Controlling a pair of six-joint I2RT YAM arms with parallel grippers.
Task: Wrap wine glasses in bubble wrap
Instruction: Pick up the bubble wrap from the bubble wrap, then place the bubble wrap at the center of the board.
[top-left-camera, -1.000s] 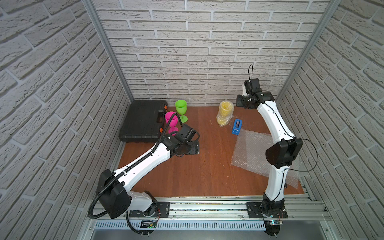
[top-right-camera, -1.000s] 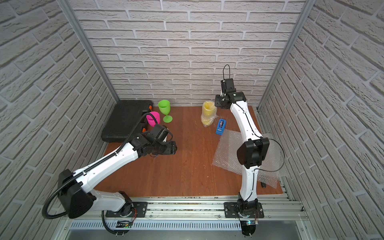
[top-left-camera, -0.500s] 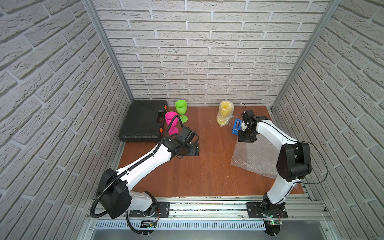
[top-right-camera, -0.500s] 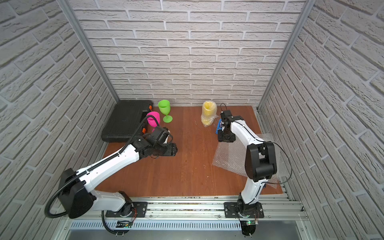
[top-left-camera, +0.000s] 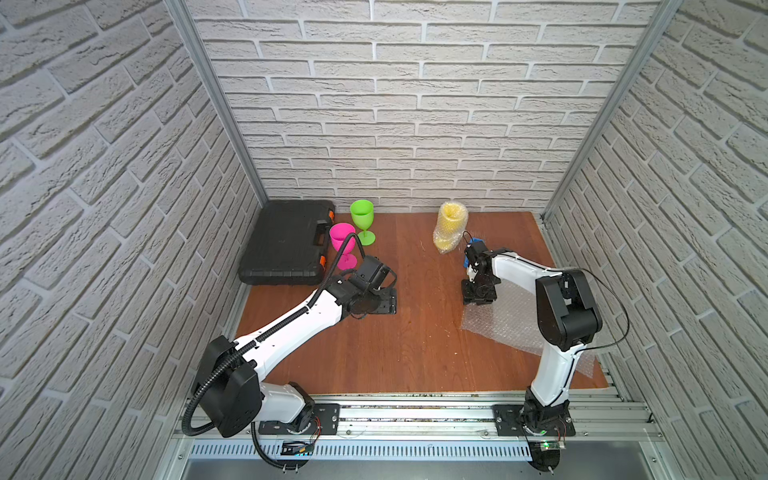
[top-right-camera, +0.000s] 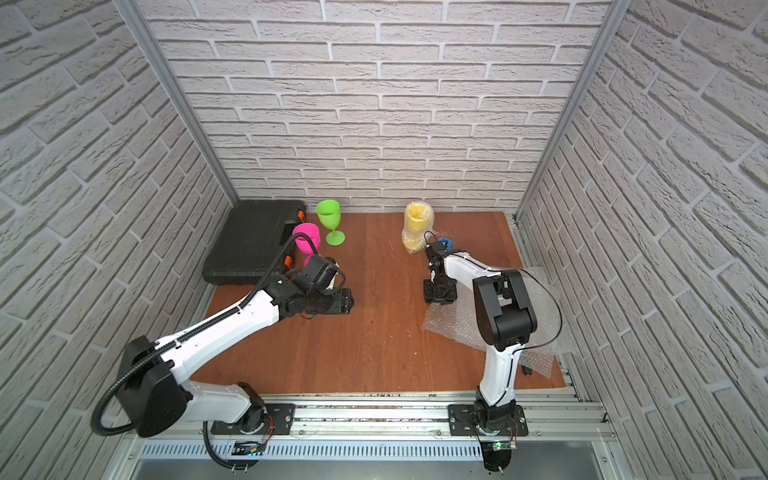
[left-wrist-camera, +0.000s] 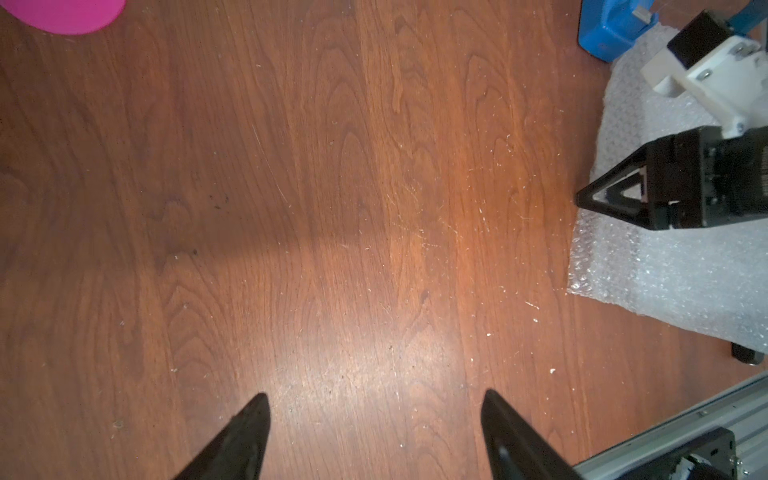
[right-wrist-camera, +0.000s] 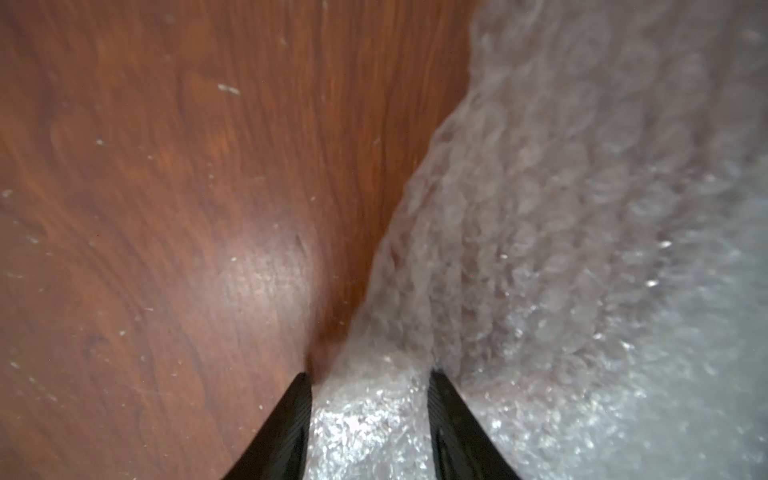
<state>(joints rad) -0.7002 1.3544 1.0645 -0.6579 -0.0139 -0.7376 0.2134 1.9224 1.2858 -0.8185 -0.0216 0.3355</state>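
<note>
Top views both show the same layout. At far left lies a black case, with the pink glass and green glass upright and bare just beside it at the back of the table. The left gripper hangs near the pink glass. In the left wrist view its jaws are spread wide over bare wood, holding and touching nothing. Further right stands the yellow glass, already bundled in bubbly plastic, so I judge one of three done. Next to it is a blue tape dispenser. Right of that, the right gripper is down at the left edge of a loose sheet that lies flat on the table's right side, partly under that arm. In the right wrist view its jaws stand partly apart with the sheet edge between them. They straddle it, and I see no firm pinch yet. The step in hand looks like fetching this sheet for the second glass. The next move calls for pressing the jaws onto that edge and dragging the sheet to open table, while the left gripper brings a bare glass over.
</note>
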